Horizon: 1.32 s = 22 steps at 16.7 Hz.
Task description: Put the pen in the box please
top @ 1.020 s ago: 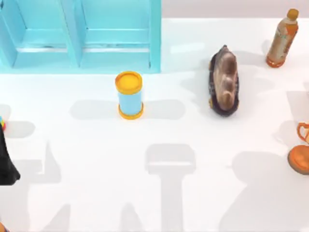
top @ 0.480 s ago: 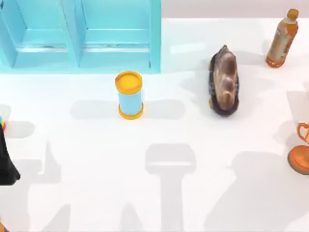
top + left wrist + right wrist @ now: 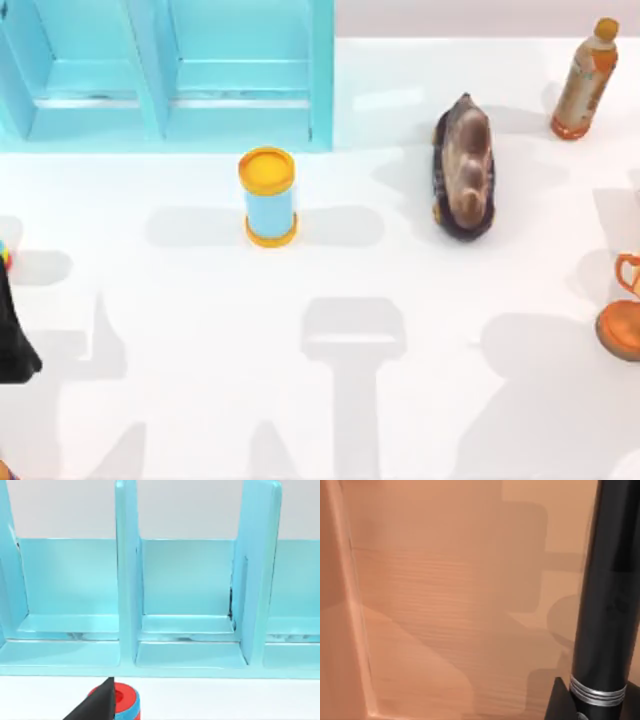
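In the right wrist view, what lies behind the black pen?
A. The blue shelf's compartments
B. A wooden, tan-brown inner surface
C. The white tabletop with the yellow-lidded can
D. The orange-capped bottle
B. In the right wrist view the pen, black with a silver band low on its barrel, stands in front of a tan wood-grain surface with a wall and a corner seam, apparently the box's inside.

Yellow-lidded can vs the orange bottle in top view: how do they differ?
The yellow-lidded can is a short, wide cylinder with a light blue body; the orange bottle is taller and slimmer, with a pale label and a narrow neck. The can stands mid-table just in front of the blue shelf unit; the bottle stands at the far right corner. Both stand upright with orange-yellow tops and bases.
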Available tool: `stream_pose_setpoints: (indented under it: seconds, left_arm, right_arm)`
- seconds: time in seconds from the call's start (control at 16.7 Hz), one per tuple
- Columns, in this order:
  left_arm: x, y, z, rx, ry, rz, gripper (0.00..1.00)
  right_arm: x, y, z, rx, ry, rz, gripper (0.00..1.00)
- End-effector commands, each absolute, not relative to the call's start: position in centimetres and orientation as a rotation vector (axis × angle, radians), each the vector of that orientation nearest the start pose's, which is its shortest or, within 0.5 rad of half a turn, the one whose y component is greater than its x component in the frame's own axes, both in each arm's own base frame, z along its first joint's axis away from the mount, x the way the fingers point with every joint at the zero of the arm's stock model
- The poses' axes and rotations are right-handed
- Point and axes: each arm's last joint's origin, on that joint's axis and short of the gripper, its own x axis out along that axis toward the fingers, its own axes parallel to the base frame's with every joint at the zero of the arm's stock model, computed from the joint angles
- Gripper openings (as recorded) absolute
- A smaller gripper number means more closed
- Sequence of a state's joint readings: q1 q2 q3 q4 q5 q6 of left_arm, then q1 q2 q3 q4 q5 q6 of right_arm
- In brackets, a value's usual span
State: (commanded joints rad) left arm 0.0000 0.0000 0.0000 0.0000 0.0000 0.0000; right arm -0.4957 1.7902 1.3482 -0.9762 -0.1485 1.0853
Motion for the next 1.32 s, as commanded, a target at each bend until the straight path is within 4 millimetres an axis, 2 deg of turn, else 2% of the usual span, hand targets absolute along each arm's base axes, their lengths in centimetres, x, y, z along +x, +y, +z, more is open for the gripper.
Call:
stream_pose_setpoints:
  seconds: [0.24, 0.48, 1.26, 1.32]
  left_arm:
    - [10.6, -0.1, 16.0, 0.0, 0.0, 0.0, 1.0]
    - [10.6, -0.1, 16.0, 0.0, 0.0, 0.0, 1.0]
    - [10.6, -0.1, 16.0, 0.0, 0.0, 0.0, 1.0]
    - [10.6, -0.1, 16.0, 0.0, 0.0, 0.0, 1.0]
  right_arm:
    - [30.2, -15.9, 18.6, 1.279, 1.148, -1.127, 0.0]
    - [30.1, -15.9, 18.4, 1.275, 1.151, -1.133, 0.0]
    - [30.1, -15.9, 18.4, 1.275, 1.151, -1.133, 0.98]
    - [30.1, -15.9, 18.4, 1.275, 1.151, -1.133, 1.0]
